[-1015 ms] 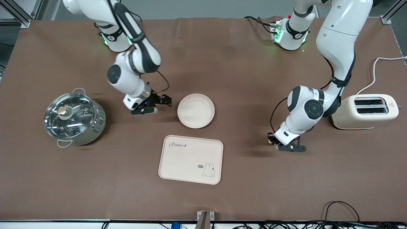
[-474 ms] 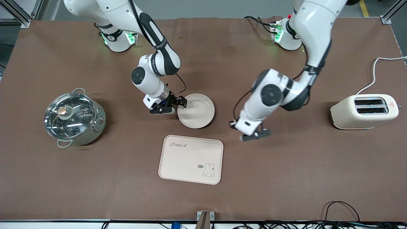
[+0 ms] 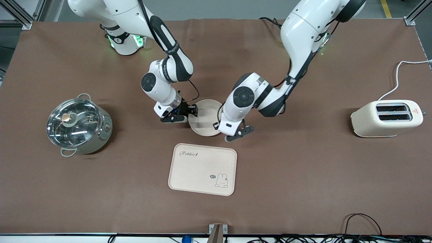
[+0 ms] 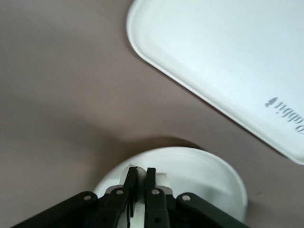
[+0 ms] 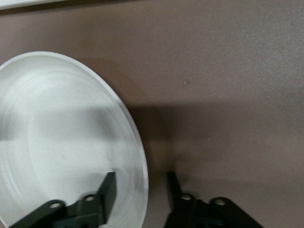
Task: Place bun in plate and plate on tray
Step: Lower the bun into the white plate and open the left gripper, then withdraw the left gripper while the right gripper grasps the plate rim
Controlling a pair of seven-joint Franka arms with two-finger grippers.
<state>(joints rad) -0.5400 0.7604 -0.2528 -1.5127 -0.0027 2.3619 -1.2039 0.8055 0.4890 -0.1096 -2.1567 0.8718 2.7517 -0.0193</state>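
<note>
The round cream plate lies mid-table, with the Rabbit tray nearer the front camera. My right gripper is open at the plate's rim toward the right arm's end. In the right wrist view one finger is inside the plate and the other outside, so that gripper straddles the rim. My left gripper is over the plate's rim toward the left arm's end. In the left wrist view it is shut on the small pale bun above the plate. The tray shows there too.
A steel pot with a glass lid stands toward the right arm's end of the table. A cream toaster with a white cable stands toward the left arm's end. Brown cloth covers the table.
My left gripper swung from the table near the toaster over to the plate's rim. My right gripper moved from beside the plate onto its rim.
</note>
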